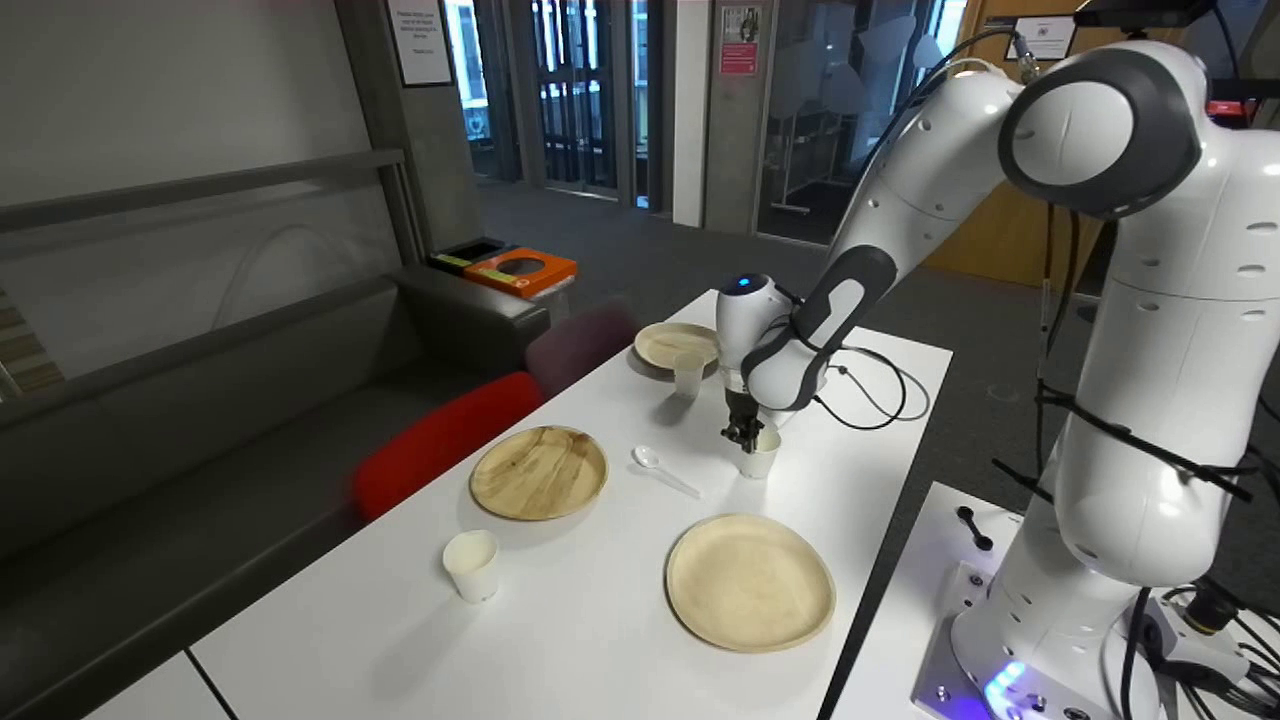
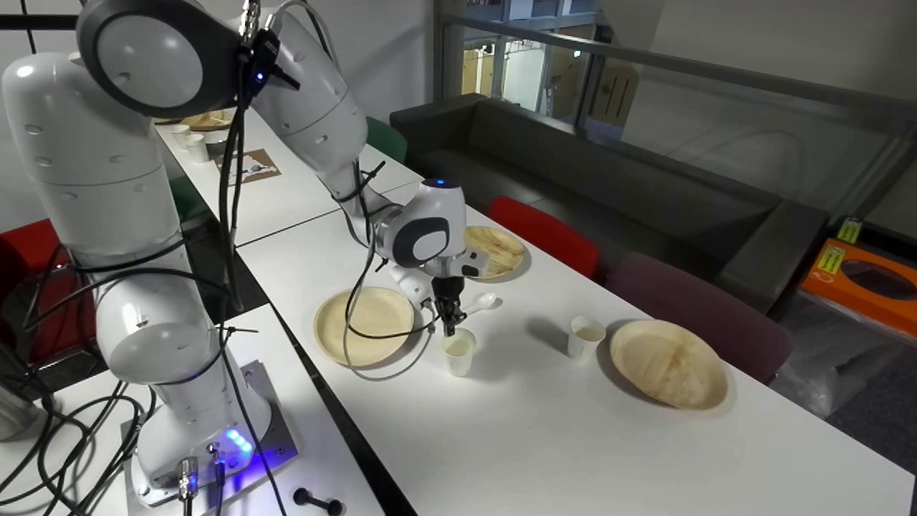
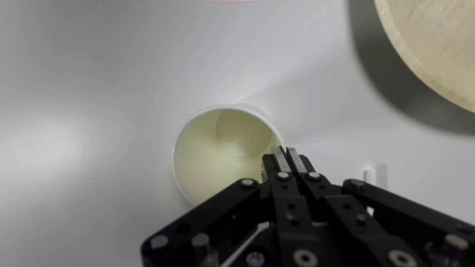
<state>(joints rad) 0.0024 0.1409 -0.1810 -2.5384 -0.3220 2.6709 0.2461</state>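
A white paper cup (image 3: 202,159) is gripped by its rim in the wrist view. My gripper (image 3: 286,151) is shut on that cup's wall, one finger inside and one outside. In both exterior views the black gripper (image 1: 742,436) points down at the rim of the cup (image 1: 760,458). The cup (image 2: 459,358) looks upright; whether its base touches the table cannot be told. Near it lies a white plastic spoon (image 1: 647,458), whose handle end (image 3: 368,175) shows in the wrist view. The near side of the cup's rim is partly hidden by the gripper linkage.
Three wooden plates, a near one (image 1: 750,585), a middle one (image 1: 540,474) and a far one (image 1: 668,343), sit on the white table. Two more cups stand there, one (image 1: 472,566) by the middle plate, one (image 2: 585,338) by the far plate. Loose cables (image 1: 890,418) hang beside the arm.
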